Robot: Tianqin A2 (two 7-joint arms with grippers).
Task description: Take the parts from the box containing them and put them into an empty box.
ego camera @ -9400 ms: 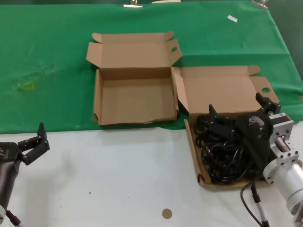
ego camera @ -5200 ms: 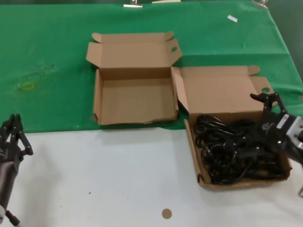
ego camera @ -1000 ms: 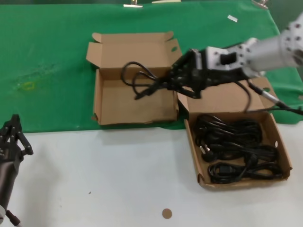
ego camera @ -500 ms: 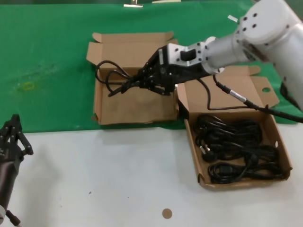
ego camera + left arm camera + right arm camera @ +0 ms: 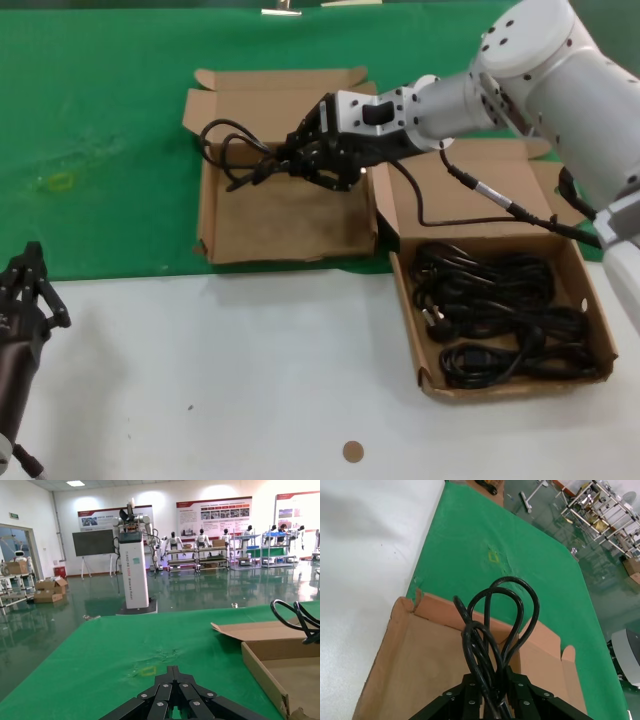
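My right gripper [image 5: 288, 165] is shut on a coiled black cable [image 5: 228, 152] and holds it above the far left part of the empty box [image 5: 290, 228], a squarish cardboard tray on the green cloth. In the right wrist view the cable's loops [image 5: 501, 611] stick out beyond the shut gripper [image 5: 492, 679], over the empty box's bare floor [image 5: 417, 672]. The box containing the parts [image 5: 405, 305] lies to the right, with several more black cables [image 5: 500, 312] piled inside. My left gripper [image 5: 30, 290] is parked at the lower left, shut [image 5: 172, 671] and empty.
Both boxes have their lids [image 5: 280, 105] folded open at the back. The right arm's own cable [image 5: 470, 200] hangs over the right box's lid. A green cloth [image 5: 100, 130] covers the far half and the near half is white table [image 5: 230, 380], with a small brown disc [image 5: 351, 451].
My right gripper has carried the cable leftward across the empty box over the last second. Earlier it lifted it from the right box. The left arm has stayed still.
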